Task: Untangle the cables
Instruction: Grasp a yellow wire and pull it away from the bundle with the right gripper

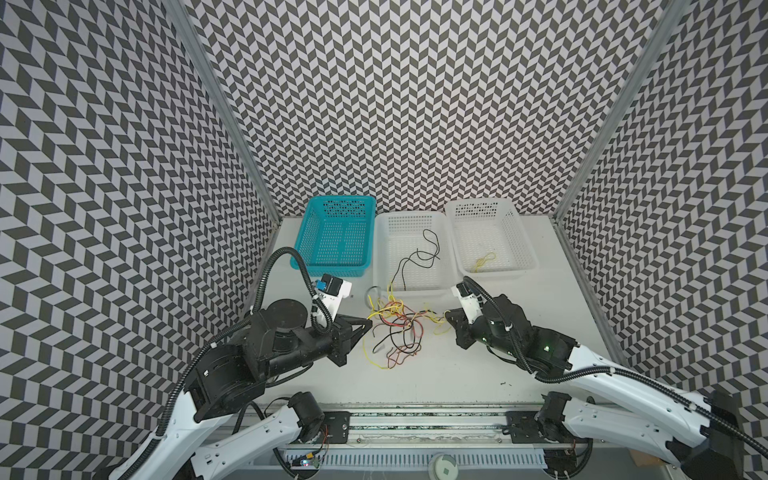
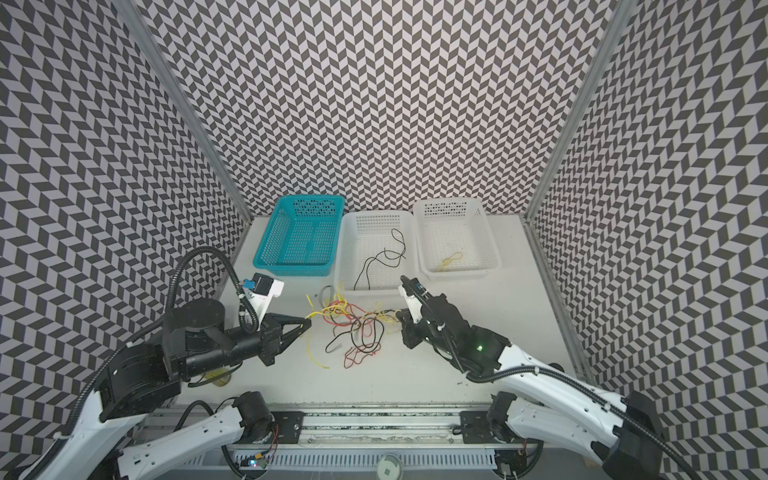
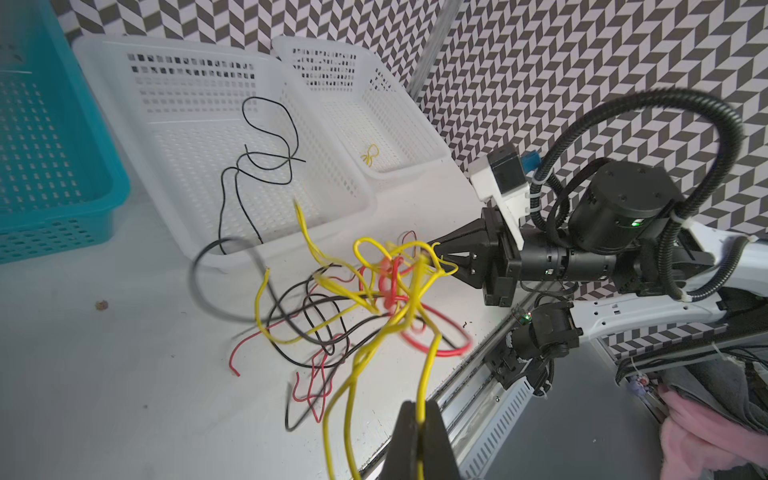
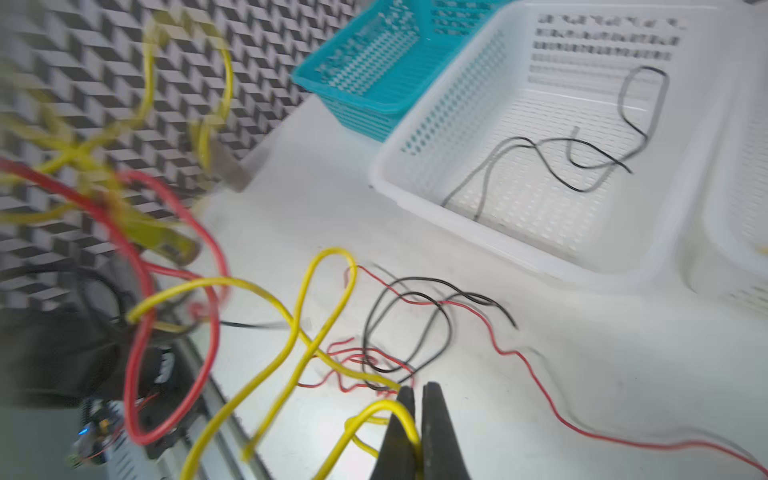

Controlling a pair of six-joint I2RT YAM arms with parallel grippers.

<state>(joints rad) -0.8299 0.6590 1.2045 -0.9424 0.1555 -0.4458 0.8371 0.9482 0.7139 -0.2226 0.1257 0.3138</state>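
Note:
The cables [image 1: 397,328] are a tangle of thin yellow, red and black wires, partly lifted off the white table, between my two grippers in both top views [image 2: 353,328]. My left gripper [image 1: 370,323] is at the tangle's left edge. In the left wrist view it [image 3: 419,409] is shut on a yellow cable [image 3: 428,365] that runs up into the knot. At the right edge, my right gripper [image 1: 446,316] is also shut, with another yellow cable [image 4: 399,409] pinched between its jaws [image 4: 415,388]. Red and black strands [image 4: 415,324] lie slack on the table beyond it.
Three baskets stand along the back wall: a teal one [image 1: 332,270], a white middle one [image 1: 380,257] holding a black cable [image 1: 417,252], and a white right one [image 1: 525,245] holding a yellow cable [image 1: 484,262]. The table's front edge has a metal rail [image 1: 415,419].

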